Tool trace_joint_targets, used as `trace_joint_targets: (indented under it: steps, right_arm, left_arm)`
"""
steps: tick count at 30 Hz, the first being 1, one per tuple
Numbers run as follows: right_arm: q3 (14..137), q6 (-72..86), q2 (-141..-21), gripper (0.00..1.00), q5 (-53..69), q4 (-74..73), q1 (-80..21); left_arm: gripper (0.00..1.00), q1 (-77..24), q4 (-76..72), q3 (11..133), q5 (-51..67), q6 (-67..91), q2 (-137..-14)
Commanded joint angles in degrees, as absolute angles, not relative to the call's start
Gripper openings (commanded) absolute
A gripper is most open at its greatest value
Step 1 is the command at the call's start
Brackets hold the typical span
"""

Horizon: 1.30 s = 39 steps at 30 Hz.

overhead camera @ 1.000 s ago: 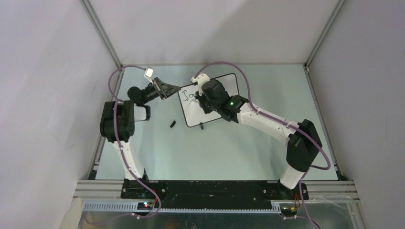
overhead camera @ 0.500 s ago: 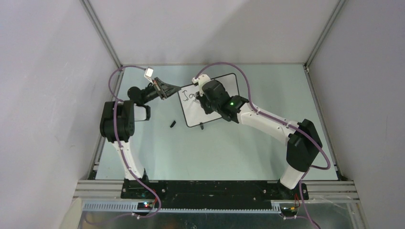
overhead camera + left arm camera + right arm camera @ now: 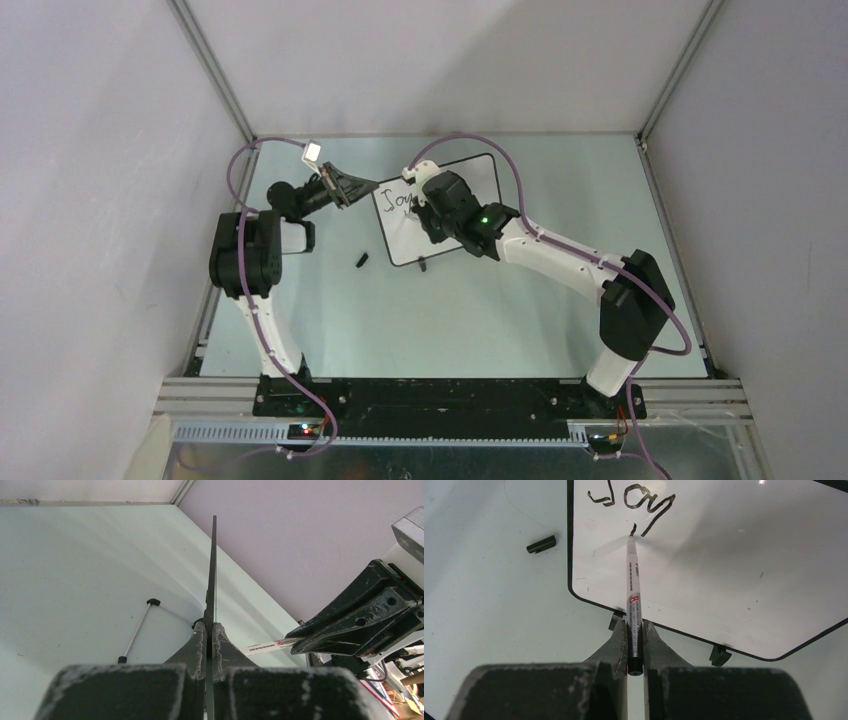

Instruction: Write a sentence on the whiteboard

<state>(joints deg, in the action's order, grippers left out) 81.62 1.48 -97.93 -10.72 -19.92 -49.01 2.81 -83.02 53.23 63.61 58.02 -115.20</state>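
The sentence (image 3: pixel 633 497) is standing at one word, "Joy", in black cursive near the far-left corner of the whiteboard (image 3: pixel 734 565), with a short extra stroke sitting just beneath it. The board is toward the far edge of the tabletop (image 3: pixel 500 310), a little left of centre, with its two black feet (image 3: pixel 720 655) showing under its near edge. It is not lying flat: its far-left corner is held up off the tabletop.

A marker (image 3: pixel 633 587) is pressing its tip against the board right at that short stroke, below the "o" and "y". The right end effector (image 3: pixel 635 627) is clamping the marker near its back end, fingers shut tight on the barrel, with the pen pointing away from the wrist and over the board's near edge.

The left end effector (image 3: pixel 210 630) is reaching in from the left edge of the tabletop and pinching the board's thin black frame at the far-left corner, both fingers closed on it; its wrist camera is seeing the board edge-on.

The marker's black cap (image 3: pixel 541 544) is lying on the tabletop just left of the board, apart from both arms.
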Motion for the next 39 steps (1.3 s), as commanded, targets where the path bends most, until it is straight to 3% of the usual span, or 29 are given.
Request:
trace_joint_targets:
  steps: [1,31,39]
  right_arm:
    - [81.21,1.72,-96.81,0.00,-13.51,-20.19,-48.09]
    - [85.05,1.15,-97.02,0.00,-13.50,-20.31,-46.92]
    - [81.15,1.39,-88.50,0.00,-5.78,-15.87,-46.47]
  left_arm:
    - [0.00,2.88,-87.28,54.40,65.07,58.45,-114.47]
    - [0.00,2.78,-87.35,54.24,65.10,58.36,-114.43]
    - [0.00,2.88,-87.36,54.34,65.07,58.38,-114.42]
